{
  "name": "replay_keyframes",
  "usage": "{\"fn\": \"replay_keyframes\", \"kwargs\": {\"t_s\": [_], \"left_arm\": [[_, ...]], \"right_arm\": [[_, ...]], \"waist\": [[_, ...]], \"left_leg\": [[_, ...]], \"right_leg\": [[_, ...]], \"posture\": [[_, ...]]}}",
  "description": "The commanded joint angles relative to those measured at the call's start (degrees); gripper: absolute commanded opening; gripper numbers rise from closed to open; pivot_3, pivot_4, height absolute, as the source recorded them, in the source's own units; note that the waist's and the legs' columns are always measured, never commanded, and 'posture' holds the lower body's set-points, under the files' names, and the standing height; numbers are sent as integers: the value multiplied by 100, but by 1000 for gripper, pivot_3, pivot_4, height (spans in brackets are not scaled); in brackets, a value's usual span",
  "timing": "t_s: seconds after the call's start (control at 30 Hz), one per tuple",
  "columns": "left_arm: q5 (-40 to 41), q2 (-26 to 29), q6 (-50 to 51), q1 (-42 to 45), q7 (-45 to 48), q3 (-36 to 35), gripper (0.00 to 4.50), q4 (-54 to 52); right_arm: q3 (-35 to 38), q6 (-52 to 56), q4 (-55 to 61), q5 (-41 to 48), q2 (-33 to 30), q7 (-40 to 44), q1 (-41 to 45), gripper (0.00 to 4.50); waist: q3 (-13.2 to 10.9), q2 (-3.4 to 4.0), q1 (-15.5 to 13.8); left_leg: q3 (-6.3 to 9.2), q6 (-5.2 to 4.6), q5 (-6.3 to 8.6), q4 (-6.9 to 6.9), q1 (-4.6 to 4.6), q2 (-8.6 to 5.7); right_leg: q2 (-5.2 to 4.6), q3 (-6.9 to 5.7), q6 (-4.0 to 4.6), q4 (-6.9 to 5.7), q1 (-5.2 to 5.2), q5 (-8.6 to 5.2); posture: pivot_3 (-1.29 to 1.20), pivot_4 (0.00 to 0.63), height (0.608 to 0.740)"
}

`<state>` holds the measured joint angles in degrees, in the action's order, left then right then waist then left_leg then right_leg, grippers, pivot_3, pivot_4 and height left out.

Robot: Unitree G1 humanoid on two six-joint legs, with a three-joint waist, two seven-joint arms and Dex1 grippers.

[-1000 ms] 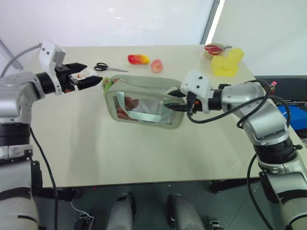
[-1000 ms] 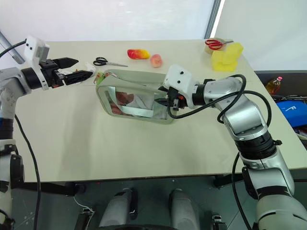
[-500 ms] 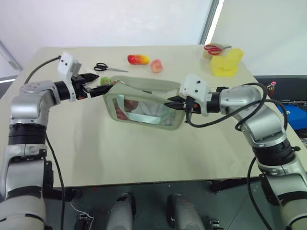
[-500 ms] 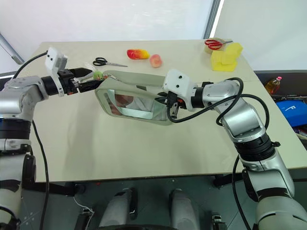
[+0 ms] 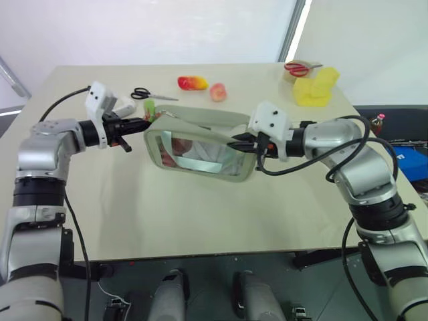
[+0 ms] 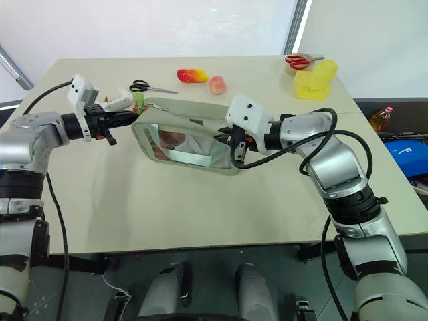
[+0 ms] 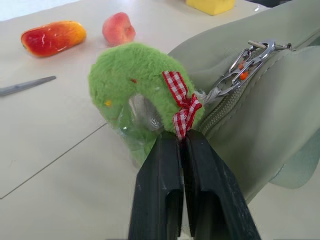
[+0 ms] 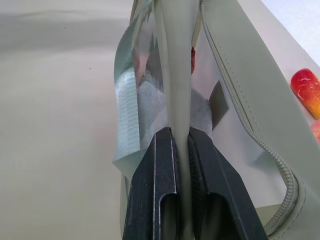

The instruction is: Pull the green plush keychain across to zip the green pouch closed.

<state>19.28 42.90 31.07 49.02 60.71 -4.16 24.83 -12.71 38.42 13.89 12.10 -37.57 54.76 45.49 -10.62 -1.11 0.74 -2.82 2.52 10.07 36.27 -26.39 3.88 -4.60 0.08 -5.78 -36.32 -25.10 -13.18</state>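
The green pouch (image 5: 200, 148) stands tilted at the table's middle, its clear window facing me and its top zipper running along the upper edge. The green plush keychain (image 7: 137, 90), a fuzzy lime ring with a red checked bow, hangs at the pouch's left end (image 5: 150, 109) on a metal clip (image 7: 250, 56) fixed to the zipper. My left gripper (image 7: 182, 142) is shut on the keychain at its bow. My right gripper (image 8: 181, 137) is shut on the pouch's right edge (image 5: 235, 144), pinching the fabric rim.
Black scissors (image 5: 144, 94), a red-and-yellow toy (image 5: 192, 82) and a pink ball (image 5: 219, 91) lie behind the pouch. A yellow block (image 5: 315, 87) and red scissors (image 5: 299, 67) sit at the far right corner. Bare table (image 5: 167, 221) lies in front.
My left arm came down and in toward the pouch's left end, and its open fingers closed on the keychain. The right gripper closed on the pouch's right edge and barely moved.
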Motion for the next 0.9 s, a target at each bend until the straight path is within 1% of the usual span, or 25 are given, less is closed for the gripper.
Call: {"fn": "replay_keyframes", "kwargs": {"t_s": [0.03,0.2,0.3,0.37,0.53,0.7,0.8,0.87,0.9], "left_arm": [[93,199,38,338,34,-210,72,-158],[72,387,137,489,387,117,72,-810],[-49,485,130,491,703,483,72,-1308],[-296,472,-191,543,749,737,72,-1457],[-579,295,-481,712,702,976,72,-1459],[-615,236,-561,769,768,962,72,-1395],[-547,309,-470,806,924,919,907,-1479],[-532,388,-419,817,1024,904,1827,-1538],[-546,436,-398,815,1075,915,2380,-1566]], "right_arm": [[152,-65,139,74,32,-39,147,0],[155,-58,155,63,28,-52,126,0],[145,-85,134,43,22,-67,108,0],[144,-89,131,43,32,-84,90,0],[148,-66,154,44,53,-131,77,0],[150,-56,175,37,40,-170,62,0],[145,-63,170,31,38,-179,64,0],[134,-84,156,23,41,-180,65,0],[130,-92,149,23,43,-177,68,0]], "waist": [[0,0,2],[0,0,4],[0,0,3],[0,0,2],[0,0,-4],[0,0,-1],[0,0,-2],[0,0,-1],[0,0,-1]], "left_leg": [[0,0,0,0,0,0],[0,0,0,-2,0,0],[0,0,0,-2,-1,0],[0,0,0,-2,0,0],[0,0,0,2,0,0],[0,-1,-1,0,0,0],[0,-1,-1,-1,0,0],[0,-1,-1,0,-1,0],[0,-1,-1,0,-1,0]], "right_leg": [[0,0,0,0,0,0],[0,0,0,0,0,-1],[0,0,0,1,-1,-1],[0,0,1,1,0,-1],[0,0,2,0,1,-1],[0,1,2,1,0,-1],[0,1,1,1,0,-1],[0,1,1,1,0,-1],[0,1,1,1,0,-1]], "posture": [[0,150,740],[0,150,740],[0,150,740],[0,150,740],[0,150,740],[0,150,740],[0,150,740],[0,150,740],[0,150,740]]}}
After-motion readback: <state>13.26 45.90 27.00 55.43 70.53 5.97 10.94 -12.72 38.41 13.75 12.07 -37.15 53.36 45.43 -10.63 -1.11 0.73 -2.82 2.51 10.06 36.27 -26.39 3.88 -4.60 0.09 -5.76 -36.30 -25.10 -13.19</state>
